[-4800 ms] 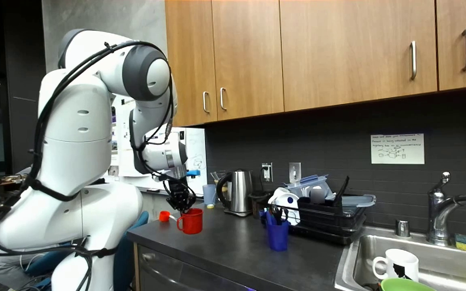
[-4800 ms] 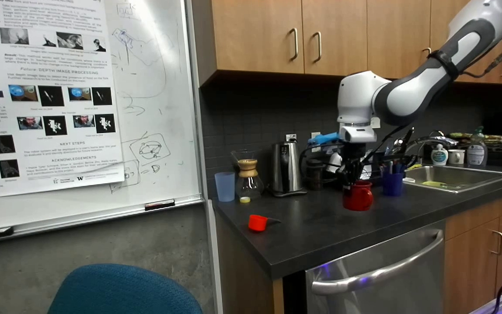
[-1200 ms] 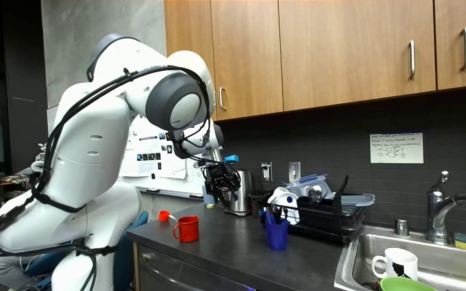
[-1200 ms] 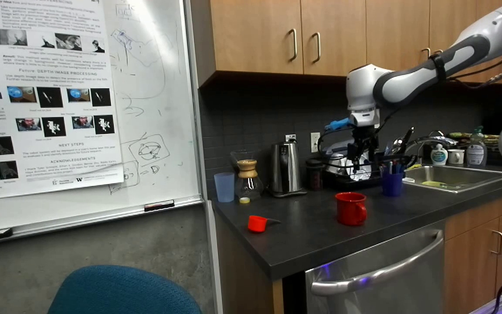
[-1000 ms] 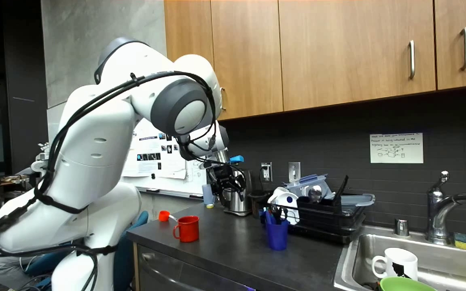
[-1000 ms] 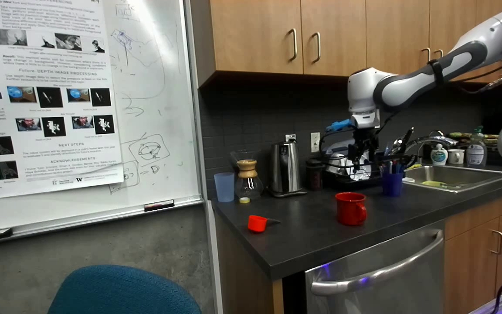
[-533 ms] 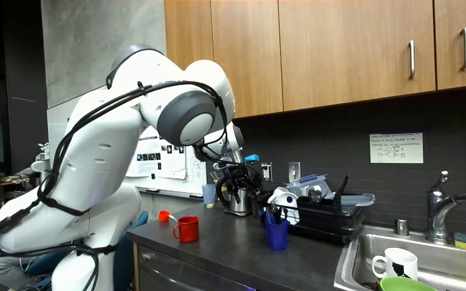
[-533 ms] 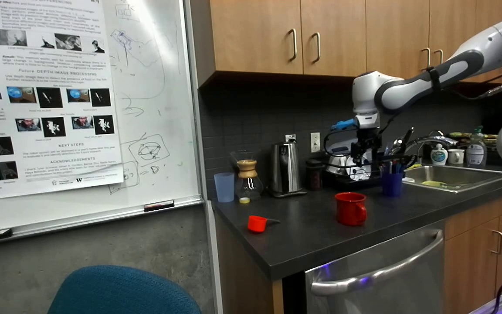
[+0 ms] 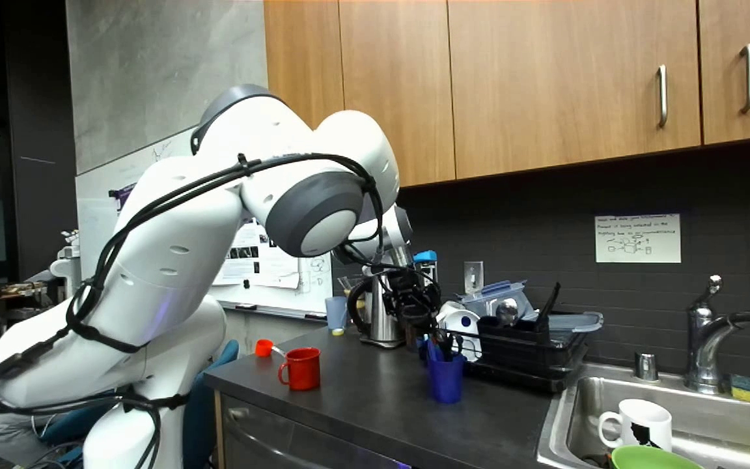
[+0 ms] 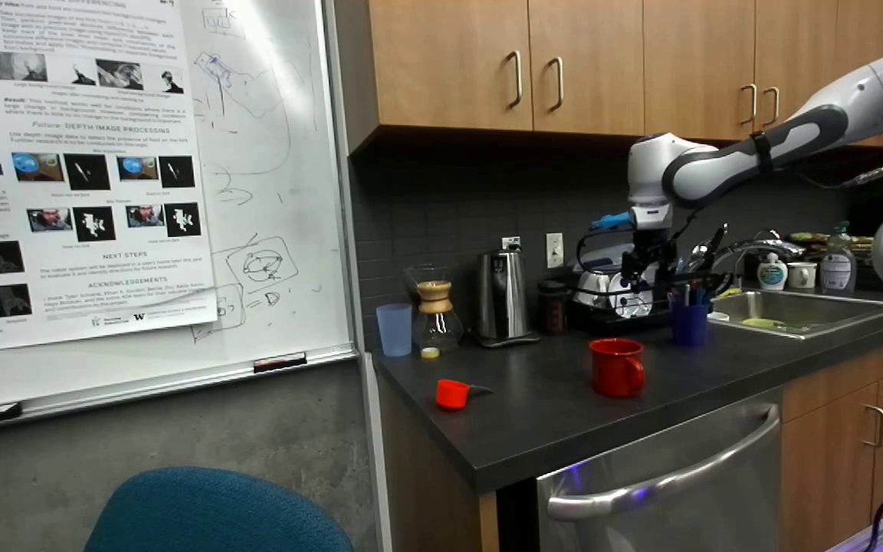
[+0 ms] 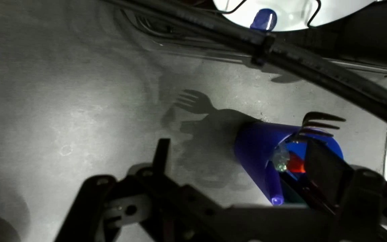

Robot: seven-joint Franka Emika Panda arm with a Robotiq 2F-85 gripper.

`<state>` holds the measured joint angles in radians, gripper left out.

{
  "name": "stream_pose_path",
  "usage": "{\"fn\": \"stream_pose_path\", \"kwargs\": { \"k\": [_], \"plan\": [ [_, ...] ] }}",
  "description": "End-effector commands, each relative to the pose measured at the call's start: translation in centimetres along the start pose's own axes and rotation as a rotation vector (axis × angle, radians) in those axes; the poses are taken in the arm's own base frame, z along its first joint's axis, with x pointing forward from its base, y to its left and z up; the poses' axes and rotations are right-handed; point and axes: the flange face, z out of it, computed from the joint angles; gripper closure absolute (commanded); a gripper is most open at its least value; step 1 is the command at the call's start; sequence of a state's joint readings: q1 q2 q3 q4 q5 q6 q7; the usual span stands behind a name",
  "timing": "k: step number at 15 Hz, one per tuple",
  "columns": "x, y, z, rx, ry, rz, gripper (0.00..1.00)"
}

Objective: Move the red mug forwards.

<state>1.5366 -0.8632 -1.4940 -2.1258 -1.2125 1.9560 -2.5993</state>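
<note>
The deep-blue cylindrical plastic cup point(image 9: 446, 383), crowded with pens point(image 11: 274, 185) and a dark metal fork point(image 11: 316, 124), stood upright on the flat dark-grey countertop point(image 9: 375, 397). To its left in both exterior views, and well apart from it, the small glossy bright-red cylindrical mug point(image 10: 615, 369) stood upright. The white-and-grey jointed robot arm point(image 9: 173, 244) was bent over the countertop, and its black two-fingered metal gripper point(image 11: 236, 145) hung above and to the cup's left in both exterior views. Its jaws were spread wide: in the wrist view I could see one of the fingers point(image 11: 160, 158) over the countertop beside the cup and the opposite one in front of the cup's mouth, though whether it touched there I couldn't tell. The tapered steel kettle point(image 10: 502, 295) stood left of the cup; the round orange-red scoop point(image 10: 452, 394) lay farther left of it than the mug did. The black wire dish rack point(image 9: 560, 361) sat just behind the cup, the rectangular steel sink point(image 9: 560, 417) off to its right.
</note>
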Motion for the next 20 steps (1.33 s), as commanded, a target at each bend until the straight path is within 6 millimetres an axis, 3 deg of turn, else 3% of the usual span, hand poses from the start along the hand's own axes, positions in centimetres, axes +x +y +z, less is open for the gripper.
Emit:
{"fn": "stream_pose_path", "kwargs": {
  "k": [1, 7, 13, 17, 20],
  "plan": [
    [-1.2, -1.0, 0.0, 0.000, -0.013, 0.017, 0.00],
    [-0.5, -0.9, -0.2, -0.027, 0.011, 0.018, 0.00],
    [1.9, 2.6, -2.7, -0.047, 0.040, -0.061, 0.00],
    [4.4, 5.4, -4.8, -0.067, 0.062, -0.120, 0.00],
    [6.5, 7.3, -5.1, -0.099, 0.083, -0.154, 0.00]
  ]
}}
